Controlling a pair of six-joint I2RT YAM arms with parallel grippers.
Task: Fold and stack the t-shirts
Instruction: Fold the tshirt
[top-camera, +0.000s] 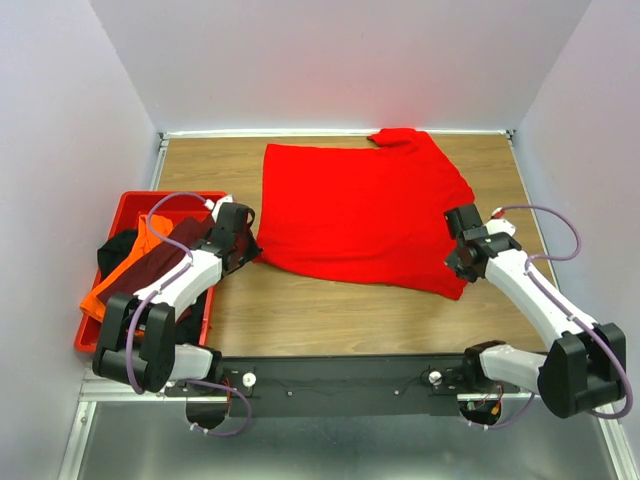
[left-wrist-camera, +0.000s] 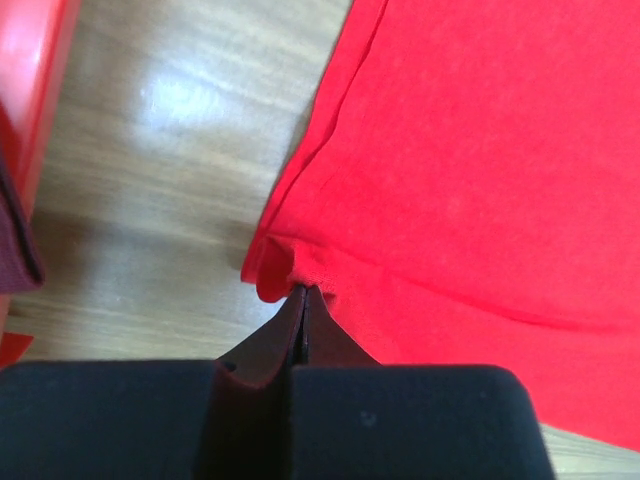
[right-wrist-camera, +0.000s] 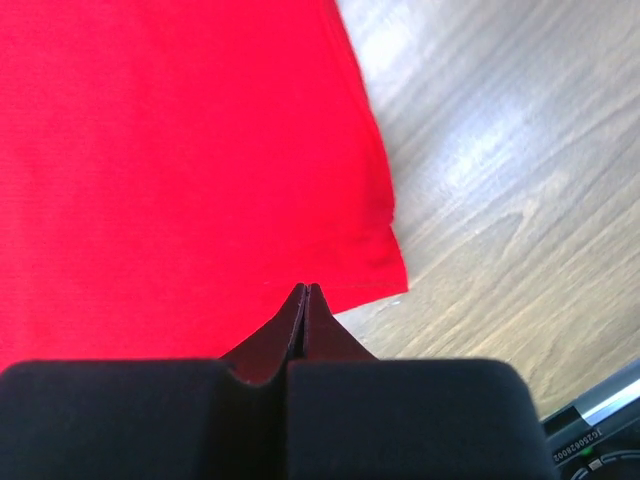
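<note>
**Step in hand:** first fold of the red t-shirt (top-camera: 360, 210), which lies spread flat on the table (top-camera: 330, 315).

- **Left gripper** (top-camera: 243, 248): clamped on the shirt's near-left corner. The cloth bunches right at its tips and spreads ahead and to its right.
- **Right gripper** (top-camera: 458, 262): shut but empty, above the near hem by the near-right corner. The shirt body extends ahead and to its left.

**Next move (judgement):** open the right gripper, lower it and close it on the near-right corner, then raise both corners together and carry them forward over the shirt. Keep the hem taut between the hands, then let go.

**Container:** the crate (top-camera: 132, 200) sits just left of the left gripper. It holds the orange shirt (top-camera: 112, 285), the maroon shirt (top-camera: 160, 265) and the black shirt (top-camera: 115, 248), heaped and unfolded. The orange shirt partly spills over the rim.
</note>
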